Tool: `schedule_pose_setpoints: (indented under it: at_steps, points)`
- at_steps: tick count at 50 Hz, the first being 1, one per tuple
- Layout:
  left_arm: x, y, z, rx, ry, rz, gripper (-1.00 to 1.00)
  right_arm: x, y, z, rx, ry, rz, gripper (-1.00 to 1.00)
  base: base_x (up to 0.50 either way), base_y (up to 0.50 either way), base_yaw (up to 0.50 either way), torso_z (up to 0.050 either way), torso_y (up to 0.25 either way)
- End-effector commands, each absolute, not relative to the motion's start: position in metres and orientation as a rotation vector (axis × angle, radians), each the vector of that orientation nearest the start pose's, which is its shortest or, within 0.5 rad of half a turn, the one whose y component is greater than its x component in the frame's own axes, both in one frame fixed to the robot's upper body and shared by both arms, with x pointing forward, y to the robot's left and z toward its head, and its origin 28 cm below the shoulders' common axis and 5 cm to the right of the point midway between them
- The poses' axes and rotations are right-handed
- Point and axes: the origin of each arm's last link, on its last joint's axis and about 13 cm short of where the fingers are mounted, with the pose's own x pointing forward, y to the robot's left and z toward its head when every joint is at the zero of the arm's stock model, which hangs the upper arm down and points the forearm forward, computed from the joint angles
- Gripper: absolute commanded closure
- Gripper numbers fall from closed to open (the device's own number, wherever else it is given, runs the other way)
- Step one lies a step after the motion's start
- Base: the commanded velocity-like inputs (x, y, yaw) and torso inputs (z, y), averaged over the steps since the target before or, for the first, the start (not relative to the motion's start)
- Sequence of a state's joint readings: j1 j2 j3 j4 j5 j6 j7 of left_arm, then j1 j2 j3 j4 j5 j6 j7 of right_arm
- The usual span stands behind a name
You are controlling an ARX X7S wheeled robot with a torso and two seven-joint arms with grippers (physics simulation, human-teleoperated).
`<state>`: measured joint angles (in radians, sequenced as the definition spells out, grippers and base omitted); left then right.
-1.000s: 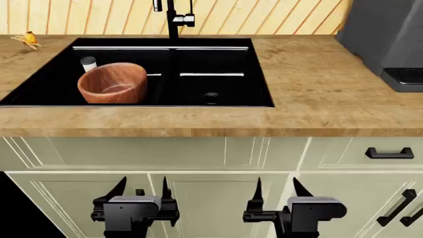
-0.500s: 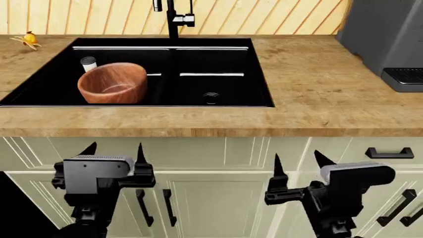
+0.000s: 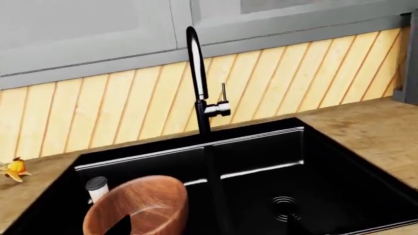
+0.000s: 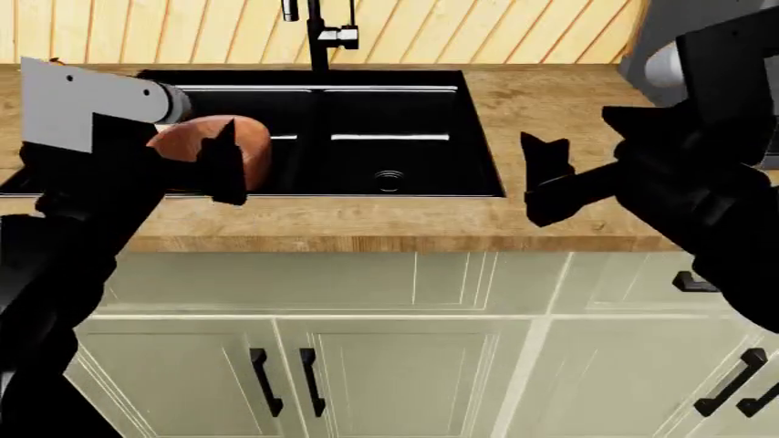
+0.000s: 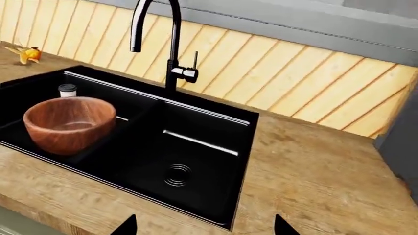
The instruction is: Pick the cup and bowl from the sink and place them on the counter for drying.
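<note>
Bowl (image 5: 68, 123), reddish-brown wood w/ thick rim, sits upright in the basin of the black two-basin sink (image 5: 209, 196) that lies at the left of the head view, w/ the small white cup (image 5: 67, 90) and its black lid upright just behind it, nearer the wall; neither is held. Nearest the head cam, pale green cabinet doors (image 4: 402, 365) w/ black handles run below the thick front edge of the butcher-block counter (image 4: 365, 224). Left gripper (image 4: 201, 155) is raised at counter height in front of the bowl's basin, its arm hiding part of the bowl in the head view; one dark fingertip shows clear there, the other is lost against the arm, so finger spread can't be told, though nothing is seen in its grasp. Right gripper (image 4: 578, 160) hangs over the counter to the right of the sink, fingers spread well apart and empty, tips showing at the edge of its wrist view. Round drain (image 5: 177, 175) sits in the other basin. Farther back, tall black faucet (image 5: 171, 44) rises behind the divider, before a pale diagonal-plank wall (image 5: 294, 83). Small yellow-orange object (image 5: 26, 54) rests on the counter by the sink's far left corner; dark gray appliance (image 4: 658, 36) stands far right.
</note>
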<state>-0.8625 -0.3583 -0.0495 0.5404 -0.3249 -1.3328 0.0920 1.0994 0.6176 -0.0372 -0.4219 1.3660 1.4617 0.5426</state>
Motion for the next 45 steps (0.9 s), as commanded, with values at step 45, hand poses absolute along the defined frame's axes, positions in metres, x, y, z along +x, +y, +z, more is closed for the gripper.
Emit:
schedule_pose_setpoints:
  at_steps: [45]
  points:
    - [0.282,0.268,0.309,0.215,-0.199,-0.151,-1.00,0.236,-0.176,0.349,-0.226,0.112,0.325,-1.00,0.00,0.00,0.00,0.030,0.028]
